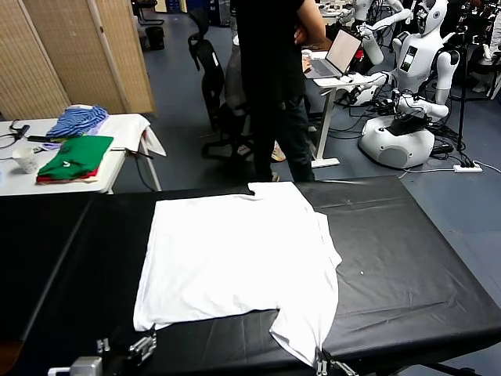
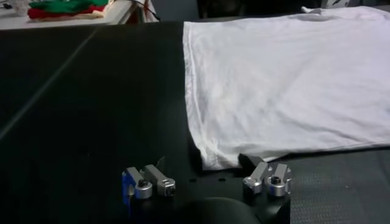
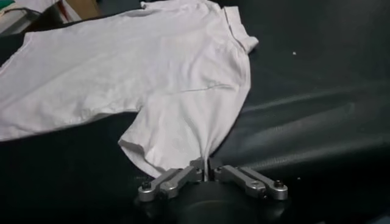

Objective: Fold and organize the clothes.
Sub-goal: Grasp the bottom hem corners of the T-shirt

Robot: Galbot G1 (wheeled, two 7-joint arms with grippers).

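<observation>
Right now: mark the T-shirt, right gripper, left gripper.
T-shirt [image 1: 235,258], head view, middle of the body.
Right gripper [image 3: 207,172], right wrist view, fingertips pinching the sleeve.
Left gripper [image 2: 207,182], left wrist view, gap at the hem corner.

A long black table [image 1: 407,266] fills the foreground on blue-grey floor [image 1: 470,204]. Beyond its far-left corner sits a white side table [image 1: 117,129] carrying folded green and red garments [image 1: 77,157] and a blue striped garment [image 1: 77,120]. Behind that, woven screens [image 1: 70,55]. Past the black table's far edge stands a person in black [image 1: 274,86], a laptop desk [image 1: 337,78] beside them.
</observation>
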